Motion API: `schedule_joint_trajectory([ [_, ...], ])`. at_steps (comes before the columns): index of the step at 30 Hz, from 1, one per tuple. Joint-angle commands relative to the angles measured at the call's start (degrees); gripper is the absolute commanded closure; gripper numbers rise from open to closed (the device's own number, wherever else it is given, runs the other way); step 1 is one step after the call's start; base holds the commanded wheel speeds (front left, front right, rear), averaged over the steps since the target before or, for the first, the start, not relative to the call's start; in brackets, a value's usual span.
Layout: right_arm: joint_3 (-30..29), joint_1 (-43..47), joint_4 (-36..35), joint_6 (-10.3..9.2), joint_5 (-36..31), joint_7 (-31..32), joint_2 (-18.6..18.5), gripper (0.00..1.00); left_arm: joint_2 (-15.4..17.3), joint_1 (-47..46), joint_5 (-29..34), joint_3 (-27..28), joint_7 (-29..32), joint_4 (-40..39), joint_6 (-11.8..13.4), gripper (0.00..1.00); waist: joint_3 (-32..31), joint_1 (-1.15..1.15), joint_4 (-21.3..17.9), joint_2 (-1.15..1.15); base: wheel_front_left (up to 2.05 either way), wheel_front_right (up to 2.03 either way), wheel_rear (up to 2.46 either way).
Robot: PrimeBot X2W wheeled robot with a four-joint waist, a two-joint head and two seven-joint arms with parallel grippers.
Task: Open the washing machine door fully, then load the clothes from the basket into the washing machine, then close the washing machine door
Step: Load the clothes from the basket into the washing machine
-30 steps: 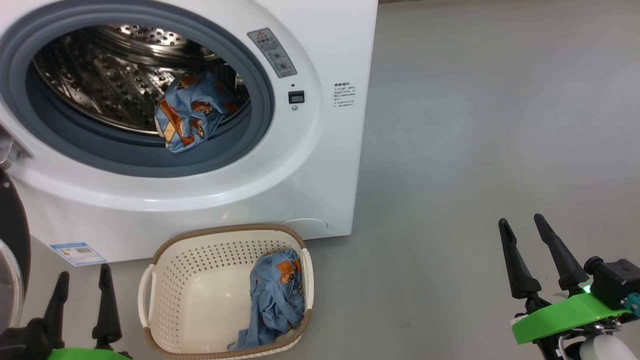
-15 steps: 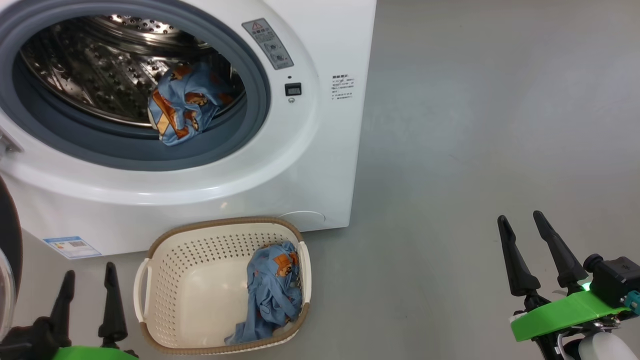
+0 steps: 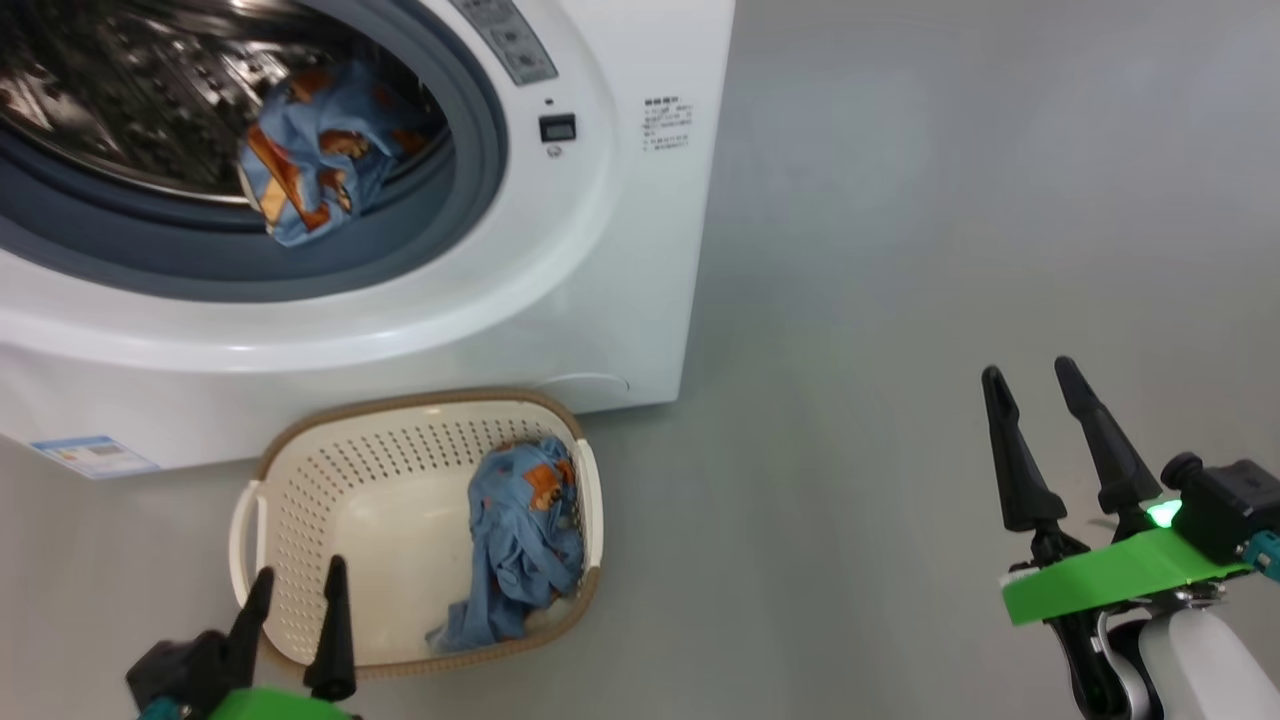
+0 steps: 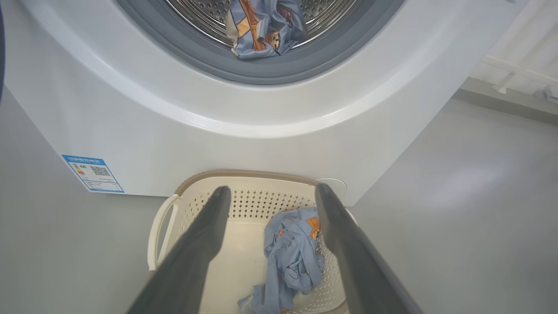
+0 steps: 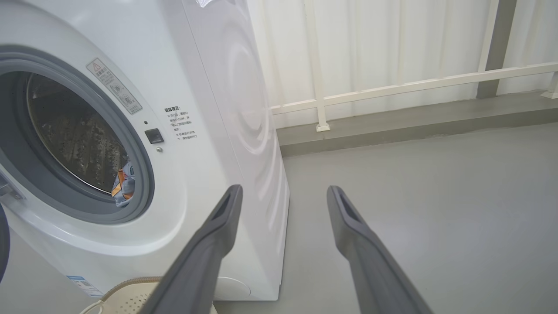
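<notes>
Just past my left hand, basket near rim runs off frame; my fingers cover part of the clothes in it. Above the hand, washing machine drum top is cropped; blue label print unreadable.

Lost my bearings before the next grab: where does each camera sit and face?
Head view: on the head, looking forward and down at the big white front-loading washing machine and small cream perforated plastic basket; left gripper and right gripper show at the bottom, both open.
Left wrist view: on the left wrist, facing the basket's light-blue cartoon-print garment between its own dark fingers.
Right wrist view: on the right wrist, facing the machine's front corner and a white railing; own fingers show.
Shared: all three show the open drum.
</notes>
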Motion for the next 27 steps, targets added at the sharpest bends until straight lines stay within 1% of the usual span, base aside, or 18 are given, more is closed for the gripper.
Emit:
schedule_joint_trajectory([
  [1,0.89,-2.13,-1.60,0.32,-0.42,-0.45,-0.05,0.00,1.17,-2.90,-0.94,0.77,-0.38,0.53,0.02,0.00,3.05,0.00,-1.25,0.00,0.00,0.00,0.00],
  [8,0.86,-5.25,-2.23,0.32,-0.81,-0.45,1.26,0.00,2.30,-8.67,-3.09,-4.42,-0.38,5.88,0.02,0.00,8.92,0.00,-2.78,0.00,0.00,0.00,0.00],
  [12,1.02,-7.16,-2.61,0.32,-0.96,-0.45,2.14,0.00,3.53,-12.63,-4.48,-7.47,-0.38,9.92,0.02,0.00,12.46,0.00,-3.92,0.00,0.00,0.00,0.00],
  [14,1.06,-7.63,-2.66,0.32,-0.97,-0.45,2.36,0.00,3.85,-13.69,-4.92,-8.20,-0.38,10.98,0.02,0.00,13.34,0.00,-4.20,0.00,0.00,0.00,0.00],
  [23,1.36,-11.83,-3.51,0.32,-0.96,-0.45,4.25,0.00,6.79,-23.44,-10.15,-15.12,-0.38,20.37,0.02,0.00,21.36,0.00,-6.92,0.00,0.00,0.00,0.00],
  [27,1.54,-13.27,-3.82,0.32,-1.02,-0.45,4.92,0.00,7.55,-27.52,-13.28,-19.74,-0.08,24.46,0.02,0.00,24.46,0.00,-7.89,0.00,0.00,0.00,0.00],
])
